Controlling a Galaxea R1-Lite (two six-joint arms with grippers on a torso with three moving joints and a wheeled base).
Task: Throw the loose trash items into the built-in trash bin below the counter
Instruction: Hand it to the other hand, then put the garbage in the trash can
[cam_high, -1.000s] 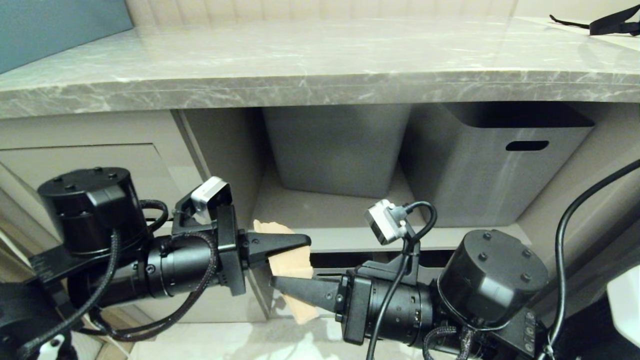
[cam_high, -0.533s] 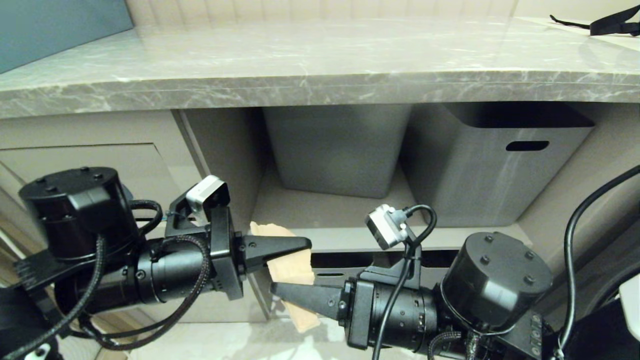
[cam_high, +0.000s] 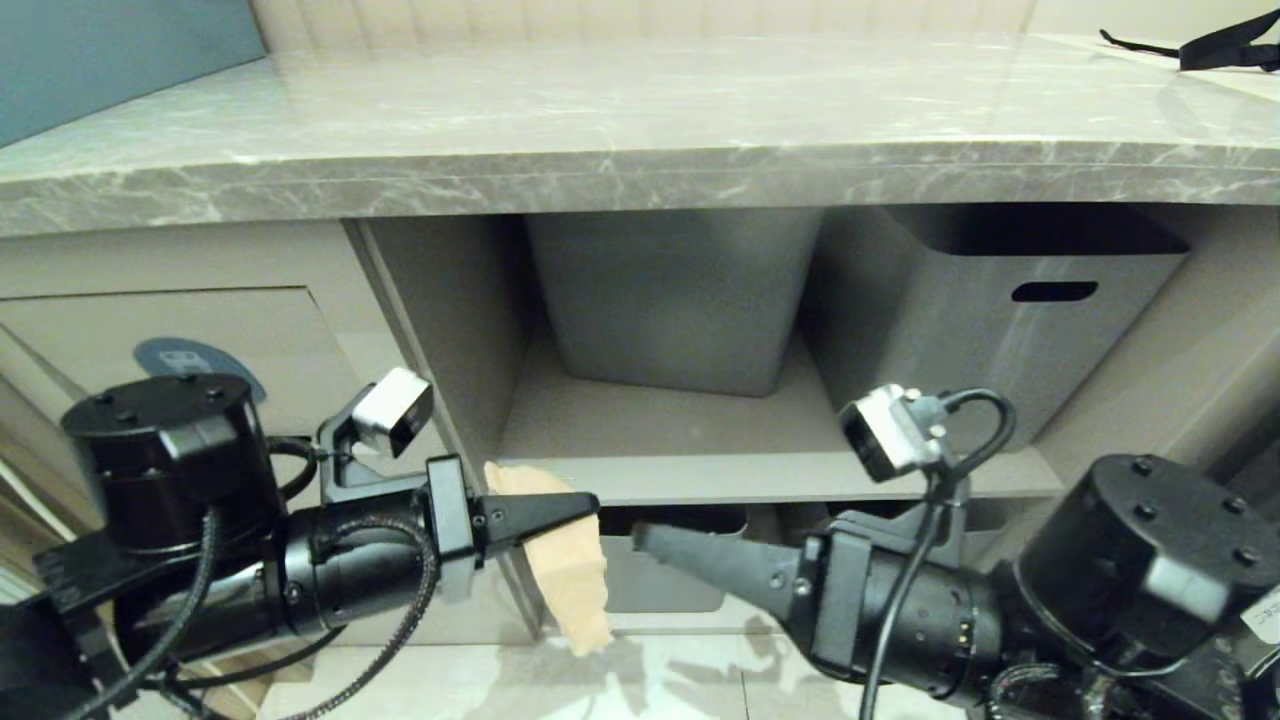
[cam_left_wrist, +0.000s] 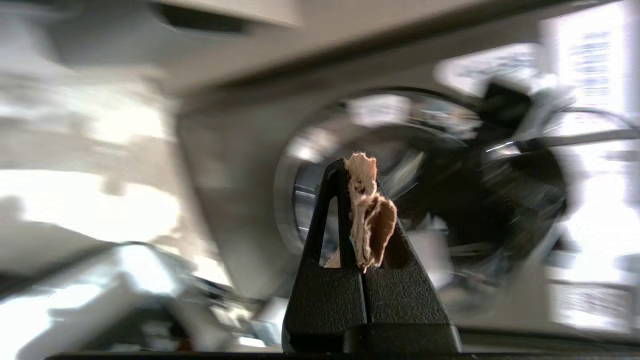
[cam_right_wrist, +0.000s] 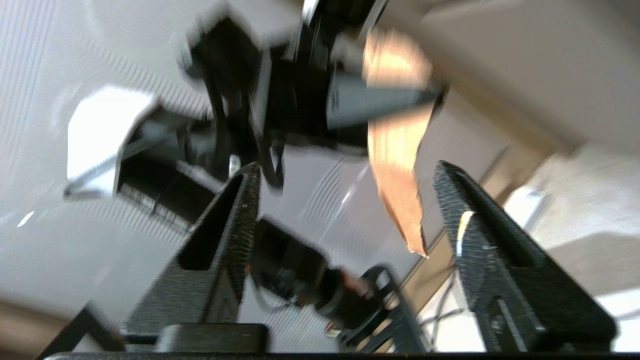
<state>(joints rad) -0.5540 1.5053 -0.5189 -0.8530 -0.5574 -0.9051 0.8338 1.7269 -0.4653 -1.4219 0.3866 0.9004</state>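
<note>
Hanging from the closed fingers of the left gripper (cam_high: 585, 508), a torn tan-brown scrap of cardboard (cam_high: 570, 580) droops toward the pale floor (cam_high: 420, 680), below the thick glossy grey marble counter (cam_high: 620, 130). The left wrist view shows the scrap's frayed edge (cam_left_wrist: 367, 210) pinched between the two black fingers. Facing it from the right and just apart from the scrap, the right gripper (cam_high: 650, 540) has its jaws spread wide and holds nothing; in its wrist view the scrap (cam_right_wrist: 397, 150) hangs between the open fingers (cam_right_wrist: 235, 210) without touching them. Behind the left arm, the beige cabinet flap of the built-in trash bin (cam_high: 250, 330) shows part of a blue oval sticker (cam_high: 195, 360). Four grey plastic tubs (cam_high: 990, 320) sit in the open recess under the counter.
</note>
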